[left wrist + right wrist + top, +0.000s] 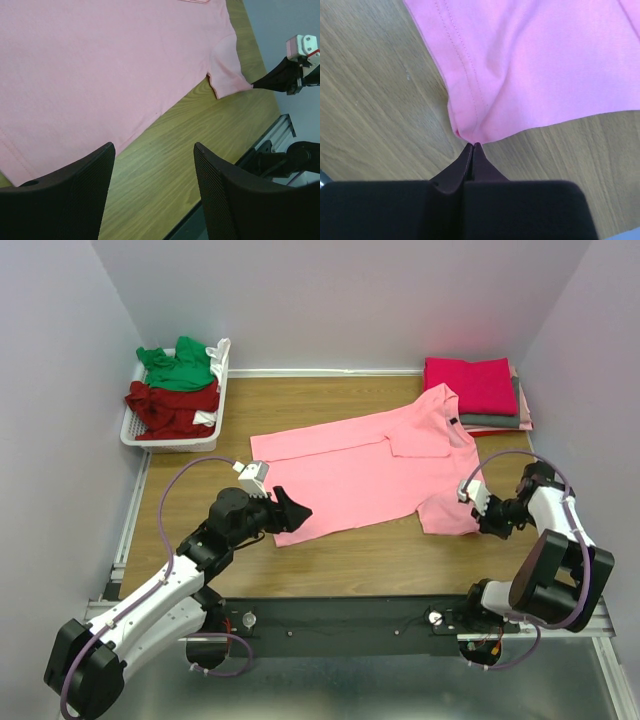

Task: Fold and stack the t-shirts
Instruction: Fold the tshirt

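A light pink t-shirt point(380, 465) lies spread flat across the middle of the wooden table, its neck with a dark label toward the back right. My right gripper point(483, 527) is shut on the lower corner of the shirt's right sleeve; in the right wrist view the tips point(473, 146) pinch a small fold of the pink cloth point(535, 60). My left gripper point(298, 510) hovers open at the shirt's near-left hem. In the left wrist view its fingers point(152, 147) frame bare wood, with the pink shirt point(100, 65) just beyond them.
A white slotted basket point(135, 435) at the back left holds a green shirt point(180, 365) and a dark red shirt point(175, 405). A folded magenta shirt point(470, 380) lies on a grey one point(495, 421) at the back right. Walls close in three sides.
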Robot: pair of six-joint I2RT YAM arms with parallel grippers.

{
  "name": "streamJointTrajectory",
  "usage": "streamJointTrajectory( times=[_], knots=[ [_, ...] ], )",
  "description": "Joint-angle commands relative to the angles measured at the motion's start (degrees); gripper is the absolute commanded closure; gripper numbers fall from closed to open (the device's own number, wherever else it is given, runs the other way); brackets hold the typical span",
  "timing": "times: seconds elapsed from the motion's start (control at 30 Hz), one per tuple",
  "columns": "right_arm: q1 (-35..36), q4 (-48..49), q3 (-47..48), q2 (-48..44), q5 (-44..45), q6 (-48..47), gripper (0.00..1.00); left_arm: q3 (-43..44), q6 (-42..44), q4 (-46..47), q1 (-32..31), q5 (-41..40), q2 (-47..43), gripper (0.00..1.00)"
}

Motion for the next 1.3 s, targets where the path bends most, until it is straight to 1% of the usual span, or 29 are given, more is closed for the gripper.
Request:
streamJointTrajectory(
  times=[0.0,0.13,0.2,0.23,0.27,0.33,0.37,0.4,0.47,0.53,0.63,0.7,0.73,0.8,0.93,1.13,1.27],
  knots=[
    [0.3,-5.6,4.5,-1.4,-1.9,-0.5,1.0,-0.5,0.4,0.6,-0.5,0.6,-0.1,0.28],
    [0.3,-7.5,7.0,-0.4,-0.4,2.1,1.0,1.0,-2.3,-2.9,-0.7,-0.8,4.2,0.28],
    [0.3,-7.5,6.9,-0.7,-0.4,2.3,1.0,2.3,-3.7,-7.0,-1.4,-2.7,8.8,0.3],
    [0.3,-7.2,6.4,-1.0,-0.9,1.9,1.0,4.1,-4.0,-8.6,-1.8,-3.8,10.4,0.35],
    [0.3,-6.9,6.1,-1.9,-1.1,1.9,1.0,5.1,-4.4,-12.4,-2.2,-6.1,12.8,0.39],
    [0.3,-6.3,5.6,-2.6,-2.3,1.9,1.0,6.5,-6.0,-16.0,-2.3,-8.9,14.7,0.49],
    [0.3,-6.0,5.3,-2.9,-2.5,2.1,0.99,8.2,-7.4,-19.9,-2.5,-10.4,16.0,0.52],
    [0.3,-5.9,5.1,-3.4,-2.9,2.2,1.0,8.8,-8.2,-21.7,-2.9,-13.2,16.2,0.52],
    [0.3,-5.2,4.4,-3.8,-3.0,2.3,1.0,10.3,-11.7,-26.2,-3.4,-15.5,15.5,0.52],
    [0.3,-4.6,3.8,-4.6,-3.2,2.1,0.99,10.5,-14.4,-28.2,-3.6,-17.9,14.0,0.51],
    [0.3,-3.7,3.3,-5.3,-3.9,1.8,1.0,8.8,-20.1,-29.4,-3.7,-17.3,10.2,0.45],
    [0.3,-2.8,3.4,-5.3,-4.3,2.4,1.0,6.9,-24.2,-30.6,-3.6,-16.6,8.4,0.43],
    [0.3,-2.5,3.4,-4.9,-4.7,2.7,1.0,5.6,-25.6,-31.5,-3.6,-16.5,7.7,0.39],
    [0.3,-2.4,3.5,-4.4,-4.9,2.8,1.0,4.5,-28.4,-31.6,-3.6,-17.1,7.3,0.38],
    [0.3,-1.7,3.1,-4.0,-5.8,2.5,1.0,3.1,-30.2,-30.2,-3.6,-17.0,8.3,0.38],
    [0.3,-1.2,3.4,-3.7,-6.0,2.6,1.0,4.2,-32.6,-32.5,-3.6,-18.9,11.3,0.4],
    [0.3,-1.0,3.7,-3.3,-6.7,3.0,1.0,3.1,-33.2,-31.2,-3.6,-19.2,12.4,0.4]
  ],
)
